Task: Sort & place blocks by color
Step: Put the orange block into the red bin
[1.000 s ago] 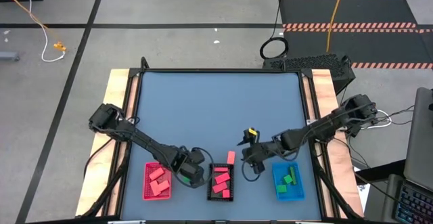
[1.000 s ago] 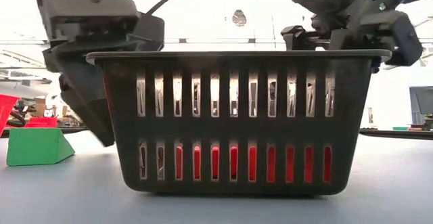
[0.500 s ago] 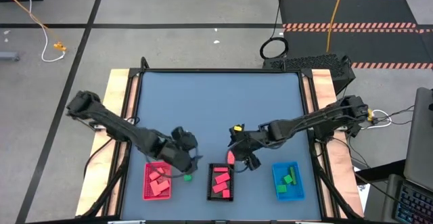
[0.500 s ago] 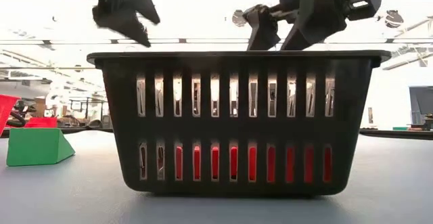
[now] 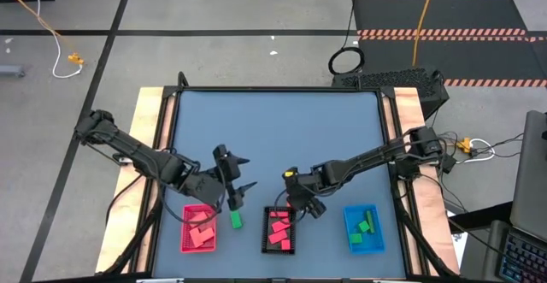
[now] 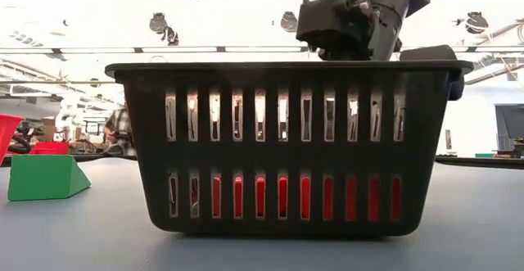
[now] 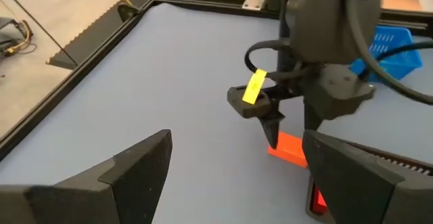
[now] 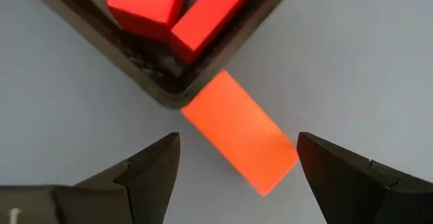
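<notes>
My right gripper [image 8: 237, 166] hangs with its 2 fingers [image 8: 152, 166] spread wide and empty, straddling a salmon-pink block [image 8: 238, 141] that lies flat on the table [image 5: 273, 138]. The block lies at the far end of the black tray [image 5: 279, 229], seemingly against its rim, near the middle of the table's near edge. That tray already holds several red-pink blocks [image 5: 279, 228].

My left gripper [image 5: 235, 187] is open too, its fingers [image 7: 135, 173] gripping nothing, and it sits above the table between the red tray [image 5: 198, 228] and the black one. Just on its near side a green wedge [image 5: 236, 221] lies loose on the table between those 2 trays. The red tray, toward the near left corner, holds salmon-pink blocks [image 5: 202, 229]. The blue tray [image 5: 364, 230], toward the near right corner, holds green blocks [image 5: 366, 225].

I judge the sorting well along, with 2 strays left out. The step in hand looks like my right pick of the salmon-pink block. Next I should lower until the fingers flank its long sides, close, and lift clear of the tray rim so I don't catch it. Its shade looks closer to the red tray's lot, though I can't be sure. The wedge belongs with the greens in the blue tray.
</notes>
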